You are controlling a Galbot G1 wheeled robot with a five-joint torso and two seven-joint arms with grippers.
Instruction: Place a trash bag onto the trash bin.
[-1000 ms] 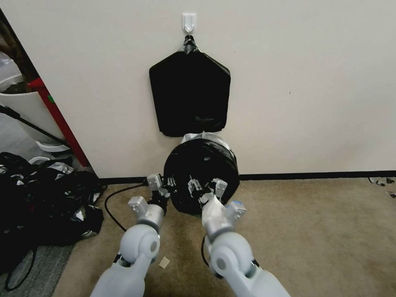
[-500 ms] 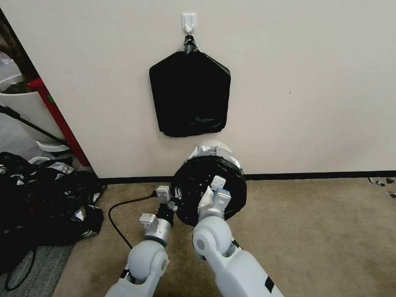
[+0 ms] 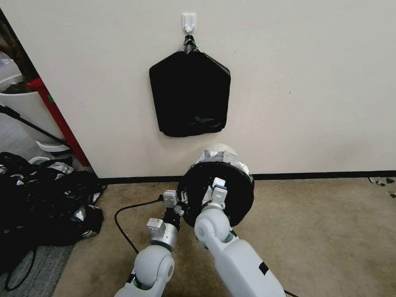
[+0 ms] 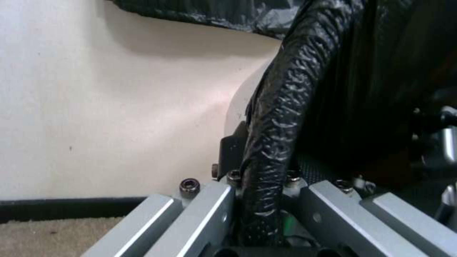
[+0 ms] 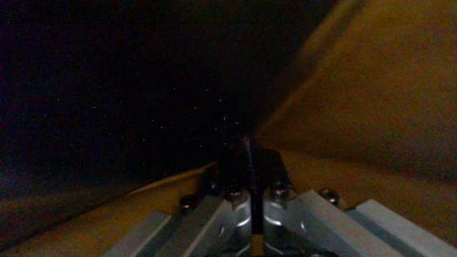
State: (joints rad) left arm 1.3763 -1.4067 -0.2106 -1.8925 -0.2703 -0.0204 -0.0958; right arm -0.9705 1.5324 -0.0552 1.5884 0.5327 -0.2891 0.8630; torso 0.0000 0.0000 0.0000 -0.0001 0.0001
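1. Currently my left claw is clamped on the thin glossy black plastic trash bag, at its rolled edge, outside the rim.
2. My right claw, pinched on film inside, probably keeps it spread over the tilted small round cream-white plastic trash bin near the wall.

Most of the trash bin is buried under the trash bag, so just a bit of cream base pokes out by the wall. The right gripper is deep in the bag's dark mouth, its fingertips lost in the murk.
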